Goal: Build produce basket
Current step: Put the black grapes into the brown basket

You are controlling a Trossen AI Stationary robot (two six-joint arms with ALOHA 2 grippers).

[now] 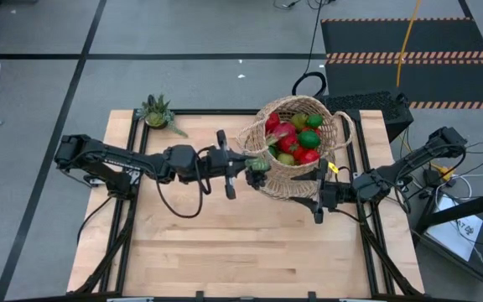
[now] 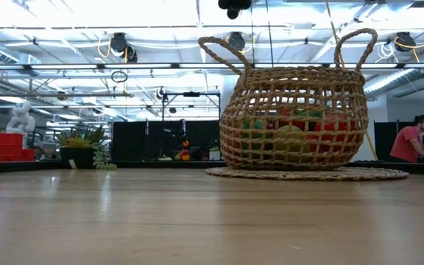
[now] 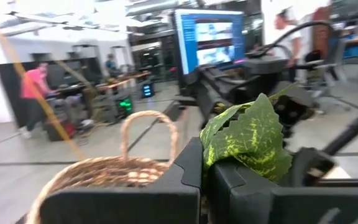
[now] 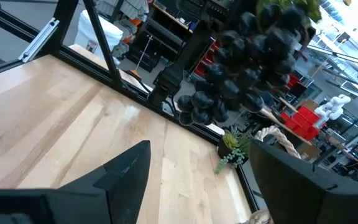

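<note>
Overhead, my left claw [image 1: 258, 164] pinches the grapes [image 1: 261, 165] at the rim of the basket [image 1: 296, 186] on the bench [image 1: 241, 243], right claw [image 1: 319, 189] empty, half open alongside; wrist views show the bunch [image 4: 247, 56] dangling by its leaf [image 3: 247, 134], so I reckon it could snag the rim.

Even, bright overhead light fills the top-down view; the bench [image 1: 225, 243] shows only soft, short shadows under the arms and beside the basket [image 1: 296, 147].

At bench level the ceiling lights [image 2: 87, 15] blow out to white glare, and the near wood is blurred while the weave of the basket stands fairly sharp, slightly backlit.

The left wrist view is the softest: the background is smeared, a screen [image 3: 210, 37] glows blue-white, and the green leaf [image 3: 247, 137] close to the lens is moderately clear.

In the right wrist view the dark grapes [image 4: 241, 62] are blurred, the near dark fingers [image 4: 123, 180] are out of focus, and straight frame lines lean towards the edges.
</note>
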